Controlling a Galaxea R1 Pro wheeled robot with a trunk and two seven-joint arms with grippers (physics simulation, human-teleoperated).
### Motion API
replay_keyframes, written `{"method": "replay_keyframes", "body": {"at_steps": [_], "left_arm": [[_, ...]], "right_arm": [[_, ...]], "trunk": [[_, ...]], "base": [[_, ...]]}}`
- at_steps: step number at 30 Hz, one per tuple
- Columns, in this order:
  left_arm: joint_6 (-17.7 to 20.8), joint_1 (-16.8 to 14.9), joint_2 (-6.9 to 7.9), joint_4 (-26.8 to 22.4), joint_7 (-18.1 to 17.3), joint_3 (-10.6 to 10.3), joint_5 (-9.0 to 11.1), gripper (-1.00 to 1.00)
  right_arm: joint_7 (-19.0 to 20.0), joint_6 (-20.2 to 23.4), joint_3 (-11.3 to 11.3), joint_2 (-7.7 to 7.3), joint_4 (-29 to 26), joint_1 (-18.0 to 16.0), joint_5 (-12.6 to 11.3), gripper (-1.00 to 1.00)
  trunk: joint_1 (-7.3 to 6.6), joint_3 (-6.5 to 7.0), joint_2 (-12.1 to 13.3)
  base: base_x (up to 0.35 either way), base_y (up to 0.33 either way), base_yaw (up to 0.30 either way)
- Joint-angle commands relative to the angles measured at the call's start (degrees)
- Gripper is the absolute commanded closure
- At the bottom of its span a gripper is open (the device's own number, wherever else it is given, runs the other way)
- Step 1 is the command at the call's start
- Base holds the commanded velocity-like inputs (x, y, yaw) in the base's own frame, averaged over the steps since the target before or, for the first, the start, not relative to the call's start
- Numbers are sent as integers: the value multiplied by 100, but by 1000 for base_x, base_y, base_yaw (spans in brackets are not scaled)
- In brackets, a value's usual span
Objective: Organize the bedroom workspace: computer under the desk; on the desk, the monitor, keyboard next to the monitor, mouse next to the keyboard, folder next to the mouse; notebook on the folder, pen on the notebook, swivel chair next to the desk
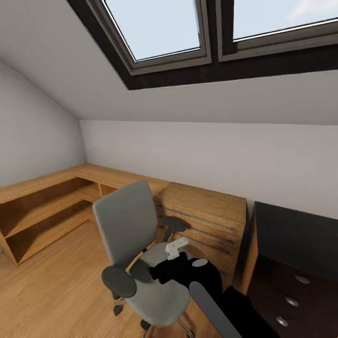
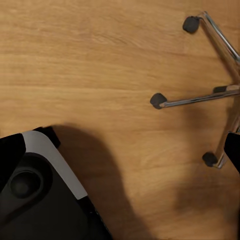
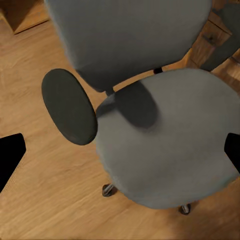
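Chair step in hand: right gripper (image 3: 120, 150), fingers apart, hangs over the empty swivel chair (image 1: 141, 253); left fingers' state unclear; next, grip and wheel it deskward.

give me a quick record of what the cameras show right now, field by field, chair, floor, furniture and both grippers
swivel chair: grey, upright on the wood floor, seat bare
chair base: chrome legs with black casters, seen in the left wrist view
behind chair: wooden drawer unit; low wooden shelving along the wall
right gripper: open, above the chair seat
left gripper: cannot tell
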Motion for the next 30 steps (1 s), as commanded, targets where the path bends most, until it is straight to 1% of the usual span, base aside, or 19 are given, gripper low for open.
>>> {"method": "replay_keyframes", "body": {"at_steps": [1, 30], "left_arm": [[-45, -4, 7, -11, 20, -25, 46, -100], [-31, -4, 4, -14, 24, -17, 88, -100]], "right_arm": [[-61, 7, 11, -4, -7, -6, -55, -100], [-79, 25, 36, 0, -7, -6, -55, -100]], "trunk": [[1, -6, -4], [1, -6, -4]], "base": [[0, 73, 279], [0, 10, 279]]}}
